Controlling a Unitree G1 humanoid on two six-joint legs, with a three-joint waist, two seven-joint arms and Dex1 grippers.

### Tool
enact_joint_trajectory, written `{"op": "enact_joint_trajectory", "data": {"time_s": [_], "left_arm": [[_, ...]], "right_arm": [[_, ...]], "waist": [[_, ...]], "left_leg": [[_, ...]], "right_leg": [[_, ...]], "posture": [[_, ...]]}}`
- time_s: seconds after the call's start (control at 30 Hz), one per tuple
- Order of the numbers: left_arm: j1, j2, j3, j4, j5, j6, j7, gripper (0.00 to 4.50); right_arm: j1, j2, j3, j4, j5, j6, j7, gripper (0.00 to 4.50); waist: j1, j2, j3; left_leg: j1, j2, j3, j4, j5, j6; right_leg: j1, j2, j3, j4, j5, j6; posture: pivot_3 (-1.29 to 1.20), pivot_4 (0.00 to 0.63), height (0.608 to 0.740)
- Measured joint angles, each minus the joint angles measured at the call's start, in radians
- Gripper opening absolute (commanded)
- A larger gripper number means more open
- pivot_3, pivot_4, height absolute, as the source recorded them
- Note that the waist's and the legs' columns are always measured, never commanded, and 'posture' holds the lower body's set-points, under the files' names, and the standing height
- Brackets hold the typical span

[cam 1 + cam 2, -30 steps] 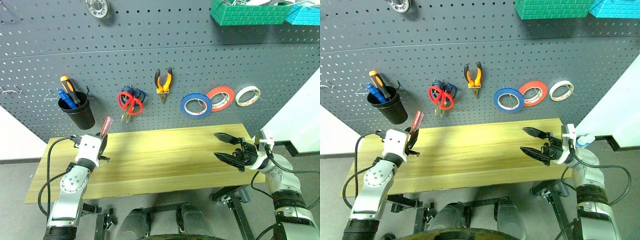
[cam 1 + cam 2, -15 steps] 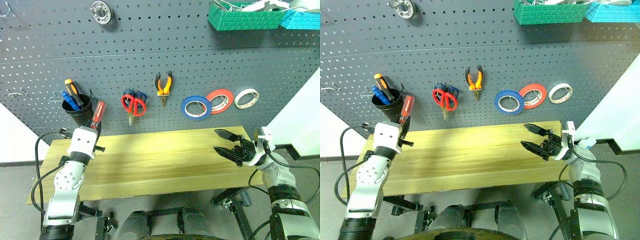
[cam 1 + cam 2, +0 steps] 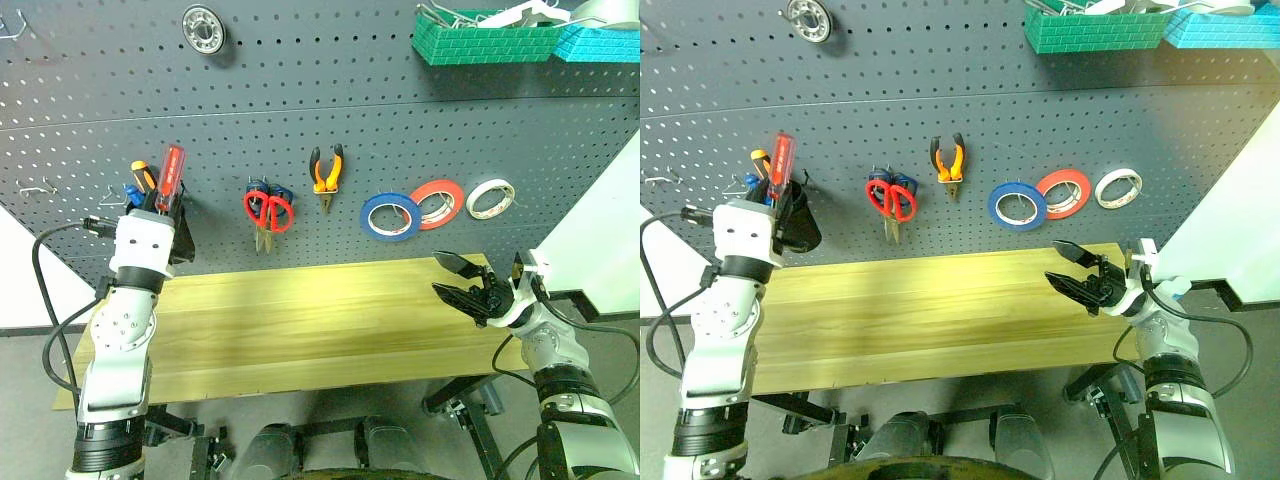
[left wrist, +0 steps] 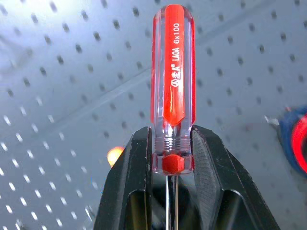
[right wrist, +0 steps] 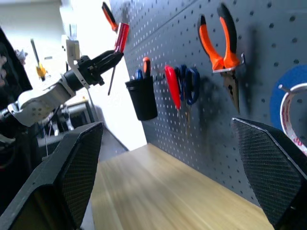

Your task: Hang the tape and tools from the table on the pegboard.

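The light yellowish wooden desk (image 3: pixel 320 320) lies nearest, its grained top carrying none of the task's things. Over its right end hangs the right end effector (image 3: pixel 462 282), its two black fingers spread wide and grasping nothing. At the desk's left end the left end effector (image 4: pixel 173 163) is clenched on the small screwdriver with a clear red handle (image 3: pixel 172 178), pinching it where handle meets shaft, handle upward and thin shaft running down between the fingers. It is held just in front of the black cup (image 3: pixel 798 224) on the dark grey perforated pegboard (image 3: pixel 400 130).

On that board hang the red-handled scissors (image 3: pixel 268 212), the orange-and-black-handled pliers (image 3: pixel 326 176) and the dark blue ring of tape (image 3: pixel 391 215), with a red-orange roll (image 3: pixel 440 203) and a white roll (image 3: pixel 493 198) to its right.

As I judge it, only the screwdriver is left to place. The grip is narrow and low on the tool, so a knock against the cup's rim or the orange-and-black screwdriver (image 3: pixel 143 177) already in it could twist it loose. Letting go before the shaft is inside would drop it onto the desk.
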Motion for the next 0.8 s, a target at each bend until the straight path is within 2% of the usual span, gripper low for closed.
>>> {"op": "enact_joint_trajectory", "data": {"time_s": [0.3, 0.8], "left_arm": [[-0.064, 0.038, 0.050, 0.026, -0.014, 0.016, -0.003, 0.80], [-0.274, 0.105, 0.078, 0.321, -0.074, -0.112, -0.043, 0.80]], "right_arm": [[0.002, 0.032, -0.023, -0.008, 0.042, 0.047, 0.000, 4.50], [0.036, 0.059, -0.054, -0.059, 0.058, 0.094, 0.000, 4.50]], "waist": [[0.000, 0.000, -0.001], [-0.001, -0.001, -0.002]], "left_leg": [[0.000, 0.000, 0.000, 0.000, 0.000, 0.000], [0.000, 0.000, 0.000, 0.000, 0.000, 0.000]], "right_leg": [[0.000, 0.000, 0.000, 0.000, 0.000, 0.000], [-0.001, 0.000, 0.000, 0.001, 0.000, 0.000]], "posture": [[-0.01, 0.000, 0.736], [-0.03, 0.000, 0.736]]}}
